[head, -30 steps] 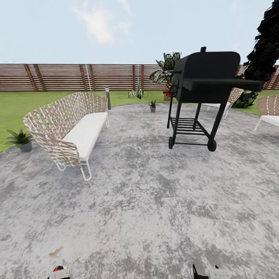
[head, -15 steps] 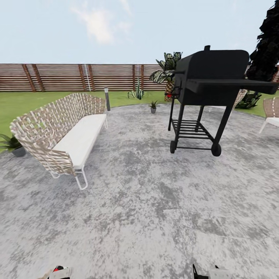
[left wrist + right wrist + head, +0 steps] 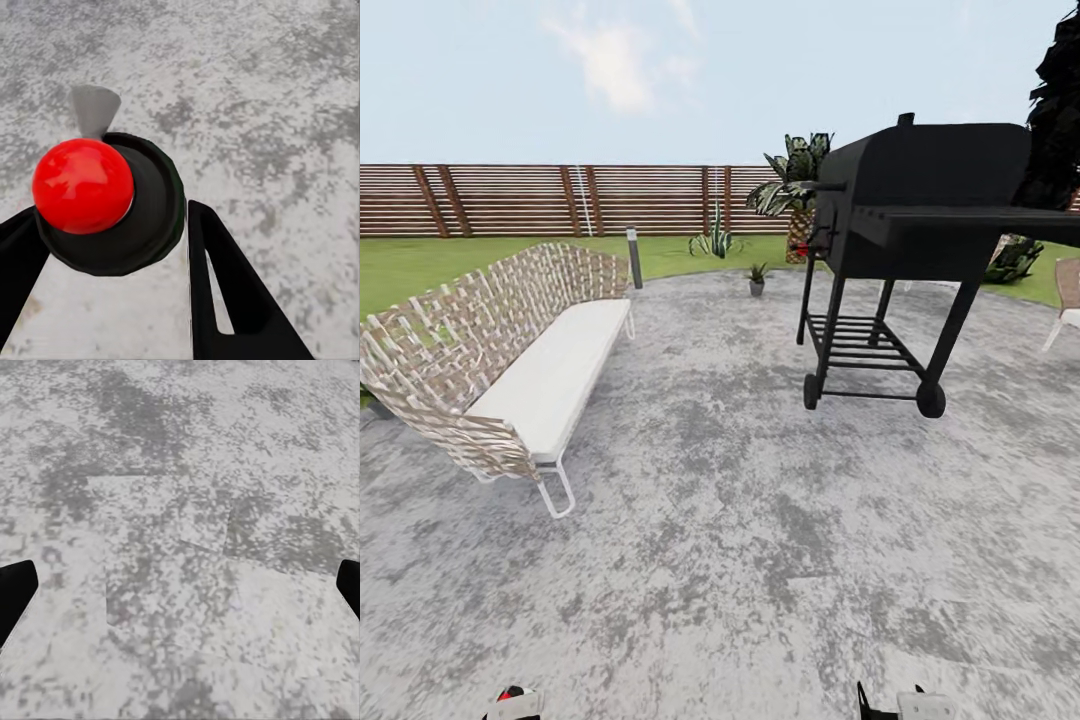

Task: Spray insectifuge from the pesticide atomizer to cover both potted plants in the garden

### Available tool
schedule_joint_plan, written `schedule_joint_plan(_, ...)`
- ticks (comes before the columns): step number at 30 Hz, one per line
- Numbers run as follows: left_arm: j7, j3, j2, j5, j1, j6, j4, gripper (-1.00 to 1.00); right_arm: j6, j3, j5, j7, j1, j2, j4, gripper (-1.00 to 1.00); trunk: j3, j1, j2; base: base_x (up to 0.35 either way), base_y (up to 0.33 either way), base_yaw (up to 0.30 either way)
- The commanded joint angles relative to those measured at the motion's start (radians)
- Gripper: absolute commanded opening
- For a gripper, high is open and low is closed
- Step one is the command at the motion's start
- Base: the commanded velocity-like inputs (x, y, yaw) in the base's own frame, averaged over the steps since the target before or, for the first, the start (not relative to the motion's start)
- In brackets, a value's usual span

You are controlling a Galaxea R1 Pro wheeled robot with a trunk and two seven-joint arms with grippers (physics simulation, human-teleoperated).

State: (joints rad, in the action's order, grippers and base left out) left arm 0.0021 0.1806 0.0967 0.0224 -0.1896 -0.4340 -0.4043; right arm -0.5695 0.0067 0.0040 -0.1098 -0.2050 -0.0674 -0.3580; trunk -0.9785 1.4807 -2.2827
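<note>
a round grey mottled patio [image 3: 760,520] fills the ground, ringed by lawn [image 3: 420,262] and a brown slatted fence [image 3: 540,198], with one woven sofa [image 3: 510,360] at ten o'clock and one black grill [image 3: 905,230] at one o'clock. one potted plant [image 3: 757,277] stands small at twelve o'clock on the patio's far edge, well apart from both pincers. the left pincer [image 3: 112,247] is clamped on a dark sprayer [image 3: 135,210] with a red ball on it, and the right pincer [image 3: 180,585] has its fingers wide apart over bare stone.
</note>
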Motion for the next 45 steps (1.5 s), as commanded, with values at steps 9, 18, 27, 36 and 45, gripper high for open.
schedule_joint_plan(9,0.000,0.000,0.000,0.002,-0.001,-0.003,0.000,-1.00,-0.003,0.001,0.001,-0.002,-0.001,0.000,0.001,1.00,-0.001,0.000,0.000,0.339,0.000,0.000)
schedule_joint_plan(18,0.000,0.000,0.000,0.002,-0.001,-0.003,0.001,-1.00,-0.003,0.001,0.001,-0.002,-0.001,0.000,0.001,1.00,-0.001,0.000,0.000,0.339,0.000,0.000)
schedule_joint_plan(27,-0.001,0.000,0.000,0.002,-0.001,-0.003,0.001,-1.00,-0.003,0.001,0.001,-0.003,-0.001,0.000,0.001,1.00,-0.001,0.000,0.000,0.339,0.000,0.000)
schedule_joint_plan(36,-0.001,-0.001,0.000,0.002,-0.001,-0.003,0.001,-1.00,-0.003,0.001,0.001,-0.002,-0.001,0.000,0.001,1.00,-0.001,0.000,0.000,0.339,0.000,0.000)
schedule_joint_plan(45,-0.001,-0.001,0.000,0.002,-0.001,-0.003,0.001,-1.00,-0.003,0.001,0.001,-0.003,-0.001,0.000,0.001,1.00,-0.001,0.000,0.000,0.339,0.000,0.000)
